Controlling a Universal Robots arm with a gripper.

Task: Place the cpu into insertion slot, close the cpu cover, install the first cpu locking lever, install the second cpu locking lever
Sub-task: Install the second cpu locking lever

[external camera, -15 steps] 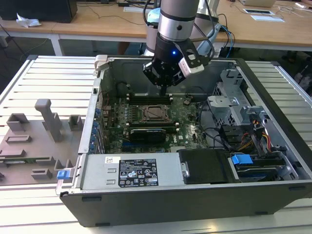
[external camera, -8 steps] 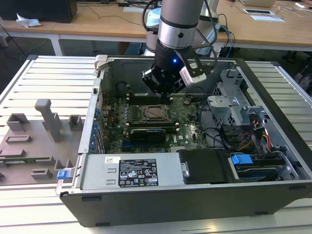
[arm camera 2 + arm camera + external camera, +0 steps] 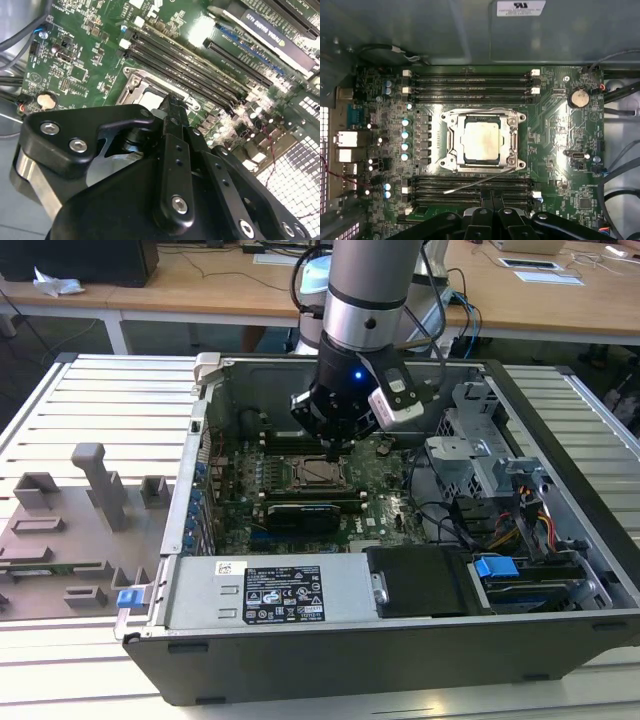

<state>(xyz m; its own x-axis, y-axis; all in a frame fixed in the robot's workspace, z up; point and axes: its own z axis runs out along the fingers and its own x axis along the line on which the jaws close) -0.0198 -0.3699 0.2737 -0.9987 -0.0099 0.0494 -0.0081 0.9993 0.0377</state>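
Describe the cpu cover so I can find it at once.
Inside the open computer case, find the green motherboard. At its centre, between two banks of long memory slots, the cpu cover is a silver frame closed around the beige cpu.

Gripper [image 3: 172,107] body blocks most of the insertion slot [image 3: 142,92] in the second wrist view; one corner of the rim shows. Fingertips sit too tight together there to judge the gap. In the first wrist view the gripper [image 3: 490,212] is cut off by the picture edge. In the exterior view, the fingertips hide only a small part of the far edge of the insertion slot [image 3: 318,474].
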